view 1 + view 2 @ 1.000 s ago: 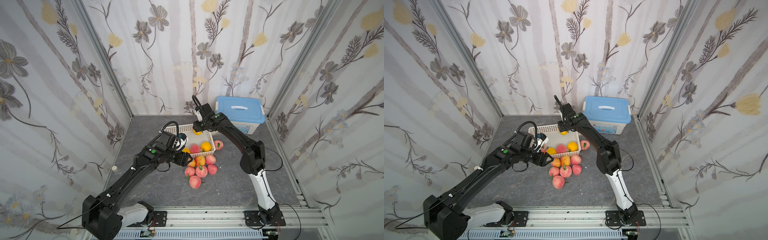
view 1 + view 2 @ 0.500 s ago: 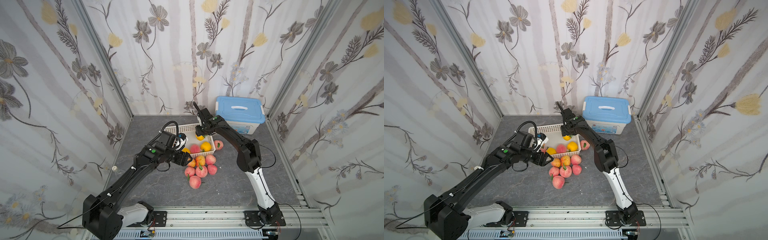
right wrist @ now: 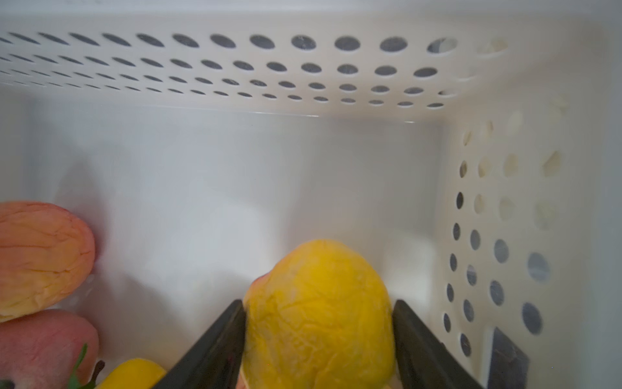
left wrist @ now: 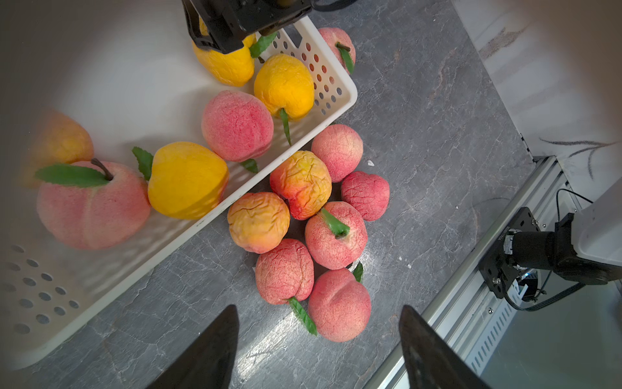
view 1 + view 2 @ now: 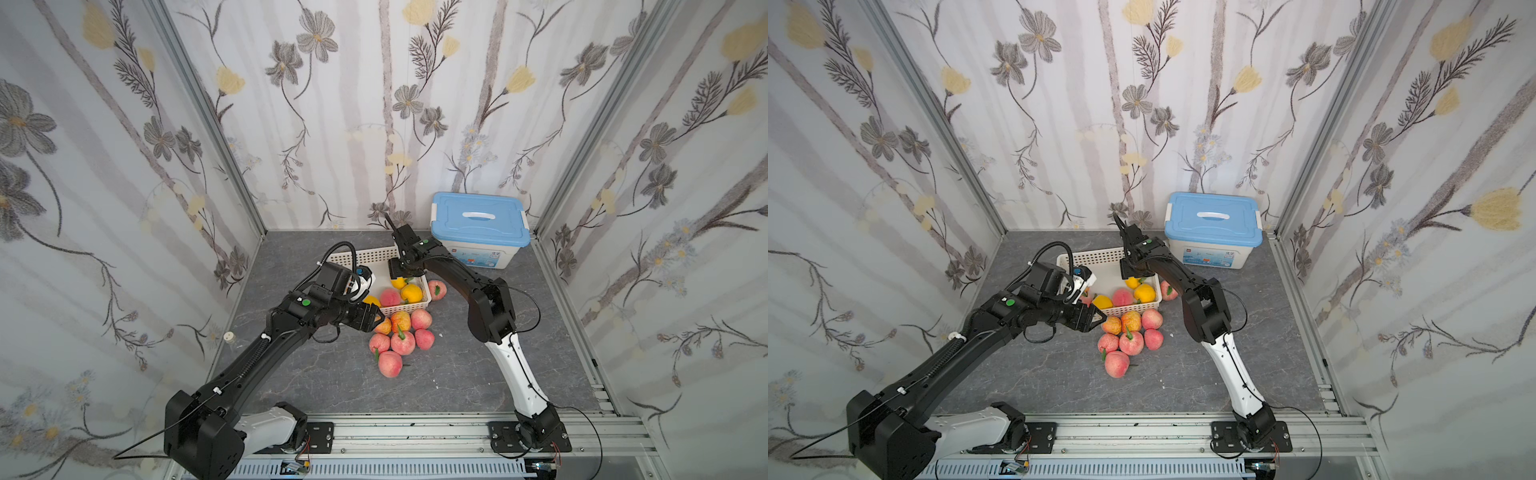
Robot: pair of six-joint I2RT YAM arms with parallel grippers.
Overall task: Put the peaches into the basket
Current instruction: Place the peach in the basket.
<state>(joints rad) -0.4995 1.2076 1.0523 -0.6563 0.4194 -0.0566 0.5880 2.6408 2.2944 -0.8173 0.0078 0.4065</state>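
With seven peaches (image 5: pixel 401 336) bunched on the table (image 5: pixel 332 374) against the near wall of the basket (image 5: pixel 399 309), the left gripper (image 4: pixel 318 310) hangs over them, jaws wide and empty: staged for a pick, I'd guess. Basket holds about six. Low inside it, the right gripper (image 3: pixel 318 303) has its jaws flanking a yellow peach (image 3: pixel 319 269), likely a gentle drop; gripped or loose, can't tell. Outside the end wall sits an eighth peach (image 5: pixel 436 289). Behind, the lidded box (image 5: pixel 480 220) is shut.

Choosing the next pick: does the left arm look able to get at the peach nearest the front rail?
Probably yes. The left gripper is open by the pile, and that peach lies uncovered ahead of its fingers. A neighbouring peach touches it, so a finger may nudge that one.
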